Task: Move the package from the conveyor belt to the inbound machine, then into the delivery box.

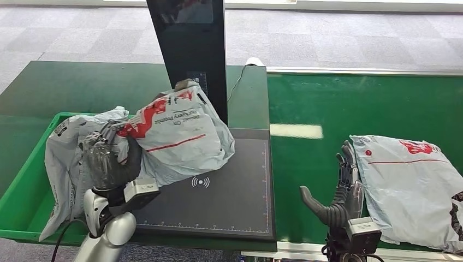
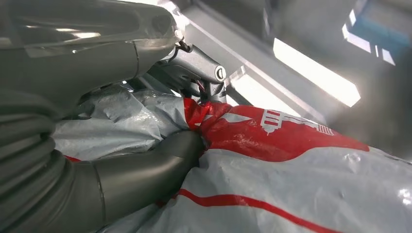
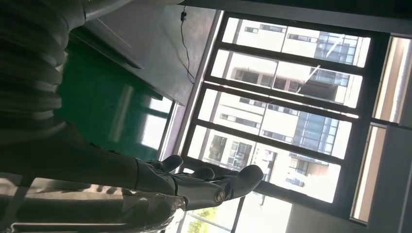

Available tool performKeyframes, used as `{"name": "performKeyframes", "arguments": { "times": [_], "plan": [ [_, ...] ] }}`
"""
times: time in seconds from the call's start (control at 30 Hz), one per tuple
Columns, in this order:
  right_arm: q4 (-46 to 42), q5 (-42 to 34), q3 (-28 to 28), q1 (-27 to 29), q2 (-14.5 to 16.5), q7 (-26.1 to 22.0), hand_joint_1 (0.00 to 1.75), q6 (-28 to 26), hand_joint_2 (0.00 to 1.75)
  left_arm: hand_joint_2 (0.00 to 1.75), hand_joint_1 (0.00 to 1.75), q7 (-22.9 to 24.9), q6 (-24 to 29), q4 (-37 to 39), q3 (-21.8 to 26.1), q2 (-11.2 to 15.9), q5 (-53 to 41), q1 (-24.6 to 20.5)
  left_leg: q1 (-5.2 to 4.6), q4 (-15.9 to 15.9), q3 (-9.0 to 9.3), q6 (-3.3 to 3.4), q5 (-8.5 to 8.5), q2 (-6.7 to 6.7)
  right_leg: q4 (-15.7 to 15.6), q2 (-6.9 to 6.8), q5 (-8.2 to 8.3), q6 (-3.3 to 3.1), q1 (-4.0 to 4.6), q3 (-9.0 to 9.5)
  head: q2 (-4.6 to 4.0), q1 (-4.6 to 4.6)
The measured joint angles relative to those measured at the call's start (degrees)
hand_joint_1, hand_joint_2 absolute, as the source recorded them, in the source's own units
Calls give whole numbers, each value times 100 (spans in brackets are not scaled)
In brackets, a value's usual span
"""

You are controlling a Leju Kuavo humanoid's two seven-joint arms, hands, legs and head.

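A grey plastic mail package (image 1: 180,134) with red print hangs partly over the dark scanner pad (image 1: 229,202) of the inbound machine and partly over the green box's edge. My left hand (image 1: 109,158) grips its bunched left end; in the left wrist view the thumb (image 2: 145,170) and fingers (image 2: 194,63) pinch the crumpled red-and-grey plastic (image 2: 272,131). My right hand (image 1: 341,188) stands open over the green conveyor belt (image 1: 338,109), fingers straight, just left of a second grey package (image 1: 415,185) lying flat. The right hand (image 3: 194,182) holds nothing in its wrist view.
The green delivery box (image 1: 22,191) at the left holds another grey package (image 1: 63,158). The machine's tall black screen post (image 1: 191,49) rises behind the pad. A cable (image 1: 240,73) runs beside the post. Grey carpet lies beyond the belt.
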Motion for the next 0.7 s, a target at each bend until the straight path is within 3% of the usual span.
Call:
{"name": "performKeyframes", "arguments": {
  "times": [0.17,0.23,0.43,0.7],
  "plan": [
    [-75,-22,-34,1,16,-4,0,-3,175,175,175,-1299,3,-812,1475,-467,1103,272,1,-1,-4,0,0,0,0,0,-1,-1,2,-4,0,-1],
    [-85,4,-41,2,45,-5,0,46,175,175,175,-1548,3,-1202,2042,-653,1528,316,2,-2,-6,0,0,0,0,0,-1,-1,3,-5,0,-1],
    [-91,98,-42,-30,183,-7,0,143,175,175,175,-1629,-1,-2235,3294,-926,2226,329,2,-1,-5,0,0,-6,0,-6,-2,-1,4,-4,0,-1],
    [-91,165,-49,-41,239,3,0,180,175,175,175,-1552,-6,-2224,3800,-1085,1717,154,0,0,-1,0,0,-6,0,-5,-1,-1,0,-4,0,-1]
  ]
}}
